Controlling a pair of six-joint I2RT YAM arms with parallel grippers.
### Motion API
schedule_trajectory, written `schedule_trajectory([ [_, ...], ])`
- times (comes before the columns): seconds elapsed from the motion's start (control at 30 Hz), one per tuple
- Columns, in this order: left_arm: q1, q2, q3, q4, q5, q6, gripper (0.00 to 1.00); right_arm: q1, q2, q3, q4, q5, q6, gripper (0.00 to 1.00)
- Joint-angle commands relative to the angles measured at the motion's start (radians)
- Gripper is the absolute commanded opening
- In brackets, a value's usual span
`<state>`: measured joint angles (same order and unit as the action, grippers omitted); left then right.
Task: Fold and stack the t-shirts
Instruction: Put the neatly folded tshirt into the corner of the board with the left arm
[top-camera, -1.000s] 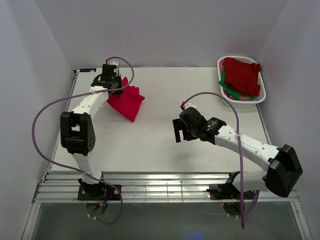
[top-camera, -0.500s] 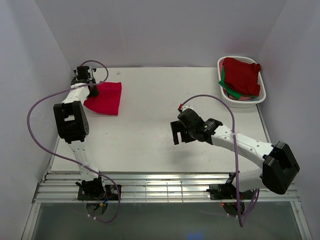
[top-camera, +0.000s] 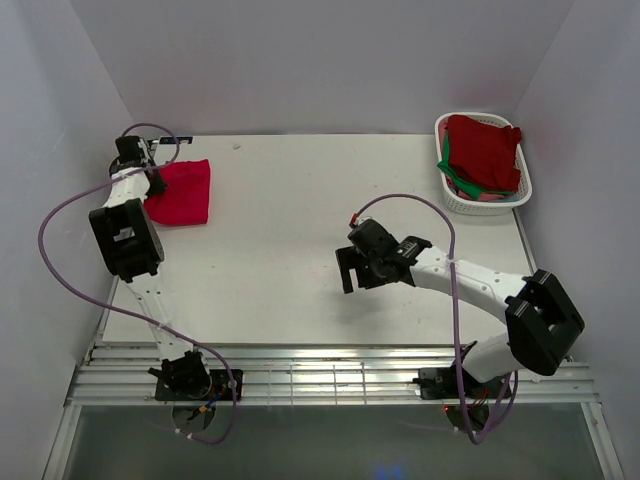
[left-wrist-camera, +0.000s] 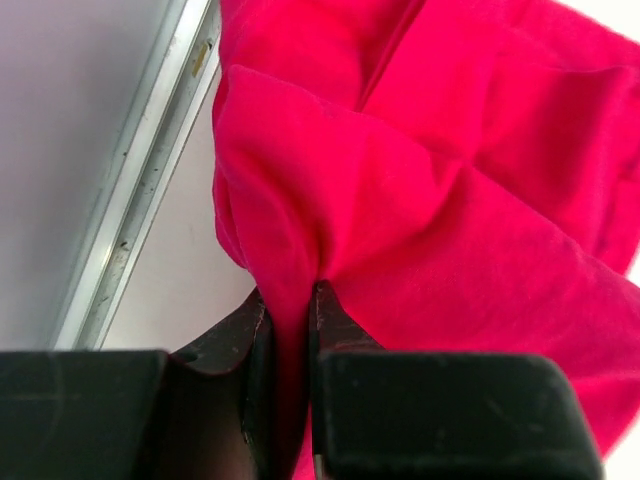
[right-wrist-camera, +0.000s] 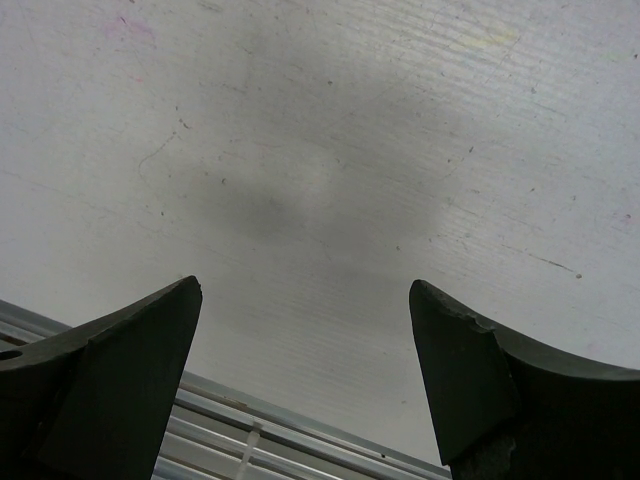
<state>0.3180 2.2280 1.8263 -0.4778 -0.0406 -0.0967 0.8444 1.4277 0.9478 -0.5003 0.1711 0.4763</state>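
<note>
Evidently, only a small part of the work is done. A crimson t-shirt (top-camera: 182, 192) is laid at the far left corner of the table (top-camera: 300, 210). From overhead it is seen as a roughly square packet, though bunched folds are shown along its edge in the left wrist view. A ridge of that cloth is pinched between the nearly closed fingers of the left gripper (left-wrist-camera: 290, 300), so the shirt is not yet let go. The right gripper (right-wrist-camera: 305, 300) is held with its jaws spread wide and nothing between them, over bare table near the middle and well apart from the cloth.

In the white basket (top-camera: 490, 207) at the far right corner, a loose heap of dark red t-shirts (top-camera: 485, 148) is seen, with a green t-shirt (top-camera: 455, 178) showing along the heap's near left edge. None of these is folded. How many are heaped there cannot be told.

One shirt is judged to be placed as the base of the stack. The rest are left to be drawn from the basket, folded and laid on top of it.
</note>
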Motion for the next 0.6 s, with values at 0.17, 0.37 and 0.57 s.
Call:
schedule_trajectory([
  [0.17, 0.018, 0.021, 0.091, -0.022, -0.077, -0.077, 0.53, -0.004, 0.043, 0.054, 0.019, -0.015, 0.015, 0.91],
  [0.37, 0.016, -0.085, 0.177, -0.044, -0.192, -0.116, 0.98, -0.004, 0.068, 0.143, -0.006, 0.03, -0.007, 0.88],
  [0.57, -0.057, -0.283, 0.199, -0.045, -0.206, -0.127, 0.98, -0.004, 0.083, 0.282, -0.066, 0.141, -0.045, 0.86],
])
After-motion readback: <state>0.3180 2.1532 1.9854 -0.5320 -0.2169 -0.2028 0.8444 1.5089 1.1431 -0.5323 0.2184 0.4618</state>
